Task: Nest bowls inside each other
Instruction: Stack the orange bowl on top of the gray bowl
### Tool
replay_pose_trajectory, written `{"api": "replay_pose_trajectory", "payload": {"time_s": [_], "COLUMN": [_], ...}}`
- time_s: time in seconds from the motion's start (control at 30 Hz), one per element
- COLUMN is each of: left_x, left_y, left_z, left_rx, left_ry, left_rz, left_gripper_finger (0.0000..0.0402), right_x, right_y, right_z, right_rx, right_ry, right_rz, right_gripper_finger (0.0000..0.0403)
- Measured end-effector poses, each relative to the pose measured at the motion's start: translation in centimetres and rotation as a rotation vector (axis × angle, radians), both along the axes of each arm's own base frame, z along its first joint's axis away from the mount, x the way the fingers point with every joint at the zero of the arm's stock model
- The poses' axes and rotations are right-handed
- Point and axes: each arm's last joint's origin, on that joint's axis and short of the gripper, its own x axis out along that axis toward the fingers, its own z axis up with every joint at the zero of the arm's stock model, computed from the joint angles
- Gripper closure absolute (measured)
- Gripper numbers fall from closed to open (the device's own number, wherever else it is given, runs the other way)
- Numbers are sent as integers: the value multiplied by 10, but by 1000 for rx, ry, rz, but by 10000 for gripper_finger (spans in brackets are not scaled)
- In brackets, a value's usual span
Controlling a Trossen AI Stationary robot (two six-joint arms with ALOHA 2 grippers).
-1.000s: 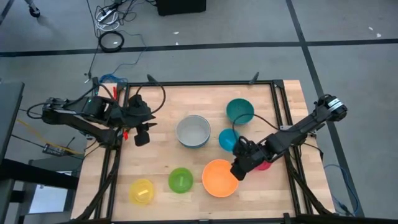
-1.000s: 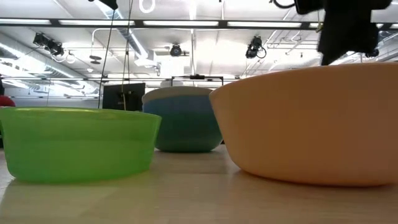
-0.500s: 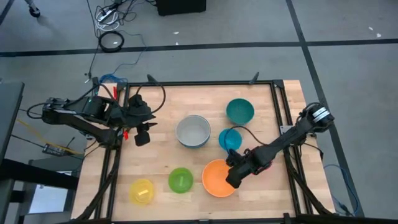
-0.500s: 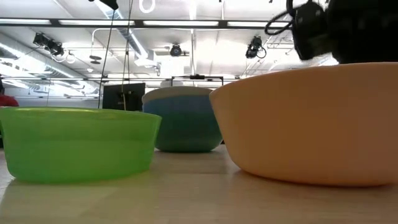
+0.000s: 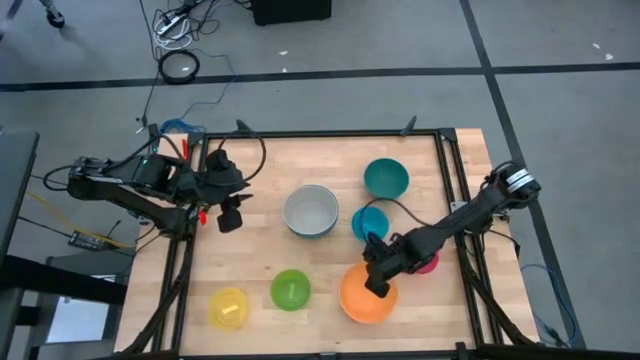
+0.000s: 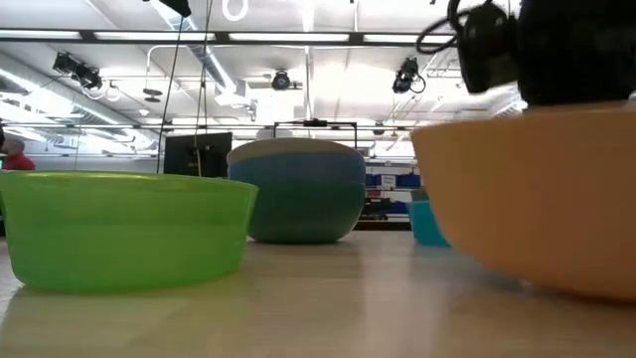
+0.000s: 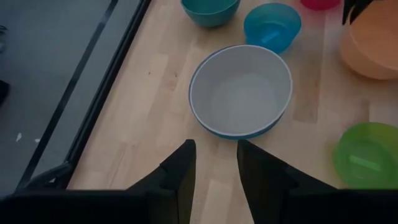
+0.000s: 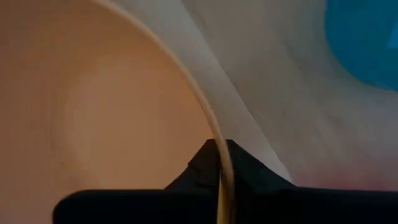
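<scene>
The orange bowl [image 5: 362,300] sits tilted at the near middle of the table, with my right gripper [image 5: 378,283] shut on its rim. The low view shows it large at the right [image 6: 537,199]. Loose on the table are the white-grey bowl with a blue outside [image 5: 311,211], the teal bowl [image 5: 386,178], the cyan bowl [image 5: 369,222], the pink-red bowl [image 5: 427,264], the lime green bowl [image 5: 290,289] and the yellow bowl [image 5: 227,307]. My left gripper [image 5: 229,220] hangs open above the table's left side, holding nothing. My right gripper has the orange bowl's rim [image 8: 219,163] between its two fingers, one inside the bowl and one outside. It holds the rim's far right part. The fingers come from above, slanting down. The bowl is tilted in the hold, its left side raised.
The cyan bowl [image 6: 427,224] lies close behind my right arm, and the pink-red bowl partly under it. The white-grey bowl [image 7: 240,90] stands open in front of my left gripper [image 7: 216,168]. Bare wood lies between the lime green bowl [image 6: 124,229] and the orange one.
My right gripper has sunk onto the orange bowl's rim and shut on it. The bowl has shifted toward the table's right and near edges and has tipped out of level.
</scene>
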Motion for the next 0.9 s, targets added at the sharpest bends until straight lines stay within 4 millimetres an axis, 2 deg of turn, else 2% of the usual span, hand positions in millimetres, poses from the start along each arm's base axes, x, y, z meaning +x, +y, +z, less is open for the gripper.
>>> {"api": "replay_pose_trajectory", "payload": {"time_s": [0.17,0.33,0.43,0.6,0.7,0.8,0.9], "left_x": [0,0,0,0,0,0,0], "left_y": [0,2,2,2,2,2,2], "left_z": [0,1,1,1,1,1,1], "left_rx": [11,59,71,72,73,70,64], "left_ry": [1,-4,-4,-1,2,2,-1], "left_rz": [1,29,21,20,20,21,26], "left_gripper_finger": [275,275,275,275,275,275,275], "right_x": [1,30,53,87,104,116,124], "right_y": [-22,-64,-98,-149,-175,-193,-203], "right_z": [42,80,90,87,67,47,41], "right_rx": [-13,-157,-231,-233,-162,-91,-51], "right_ry": [-187,-447,-554,-590,-534,-482,-484], "right_rz": [16,3,-24,-43,-41,-29,-17], "right_gripper_finger": [401,402,402,402,402,403,398]}}
